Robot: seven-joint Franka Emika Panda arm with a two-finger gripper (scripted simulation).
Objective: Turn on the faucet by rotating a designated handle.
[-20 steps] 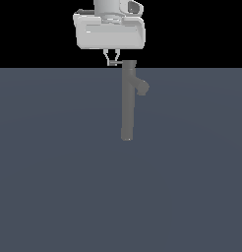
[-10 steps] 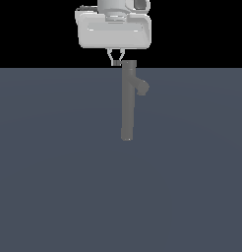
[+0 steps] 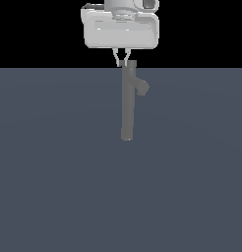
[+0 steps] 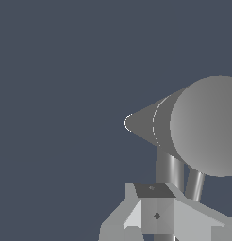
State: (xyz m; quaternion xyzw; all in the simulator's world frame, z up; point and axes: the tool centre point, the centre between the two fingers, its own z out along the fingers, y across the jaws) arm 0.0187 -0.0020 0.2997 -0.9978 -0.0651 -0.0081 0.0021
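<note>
The faucet (image 3: 127, 106) is a tall slim grey column standing on the dark floor, with its stubby spout (image 3: 141, 87) branching toward the exterior view's right near the top. My gripper (image 3: 122, 62) hangs just above and slightly to the exterior view's left of the faucet's top, its fingers drawn together with nothing between them. The wrist view looks down on the faucet's round cap (image 4: 207, 124). Below it show the thick spout (image 4: 169, 167) and a thinner rod, the handle (image 4: 194, 184). My fingertips (image 4: 155, 209) sit close by the spout. The handle cannot be made out in the exterior view.
The flat dark grey-blue floor (image 3: 54, 187) spreads all around the faucet's base (image 3: 126, 138). The white gripper body (image 3: 120, 29) sits above the faucet against a black background.
My gripper has moved steadily toward the exterior view's right, from left of the faucet's top to almost over it. The faucet has not visibly moved.
</note>
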